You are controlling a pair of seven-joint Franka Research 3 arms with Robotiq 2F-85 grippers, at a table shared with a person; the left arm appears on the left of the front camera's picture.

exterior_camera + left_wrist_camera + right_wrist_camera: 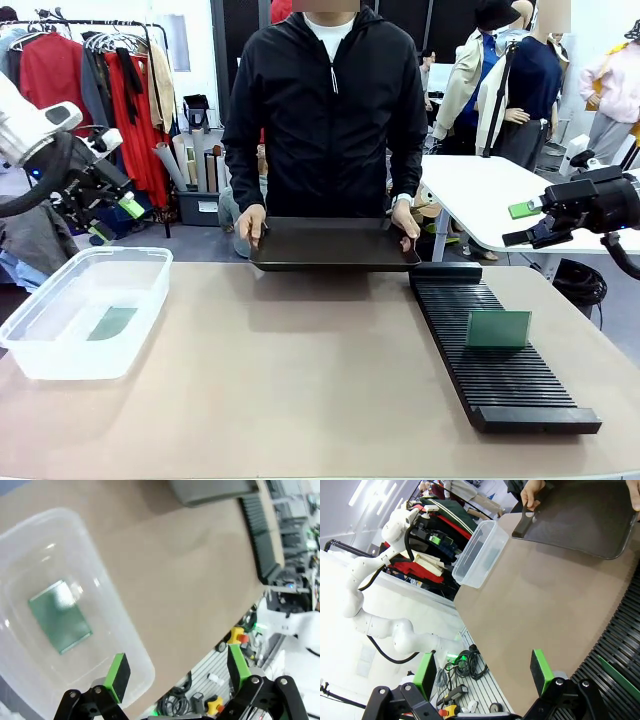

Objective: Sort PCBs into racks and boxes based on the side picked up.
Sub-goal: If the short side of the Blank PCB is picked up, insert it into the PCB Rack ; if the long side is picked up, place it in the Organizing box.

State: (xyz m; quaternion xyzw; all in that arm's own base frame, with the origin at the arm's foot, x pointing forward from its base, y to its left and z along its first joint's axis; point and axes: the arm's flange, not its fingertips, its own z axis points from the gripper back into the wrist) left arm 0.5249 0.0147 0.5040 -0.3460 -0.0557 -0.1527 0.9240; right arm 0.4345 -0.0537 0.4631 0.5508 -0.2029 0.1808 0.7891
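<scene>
One green PCB (pixel 112 322) lies flat on the bottom of the clear box (pixel 70 360) at the table's left. A second PCB (pixel 498 328) stands upright in a slot of the black rack (pixel 505 385) on the right. My left gripper (pixel 115 220) hangs open and empty above and behind the box; its wrist view looks down on the box (pixel 107 587) and the PCB (pixel 60 616) inside it. My right gripper (pixel 522 224) hovers open and empty beyond the rack's far end, well above the table. In its wrist view the rack (pixel 620 645) and a PCB edge (pixel 620 674) sit at lower right.
A person at the far side holds a dark flat tray (pixel 335 245) with both hands over the table's far edge. The tray's top looks bare. Bare brown tabletop (pixel 290 370) lies between box and rack. A white side table (pixel 490 185) stands behind the right arm.
</scene>
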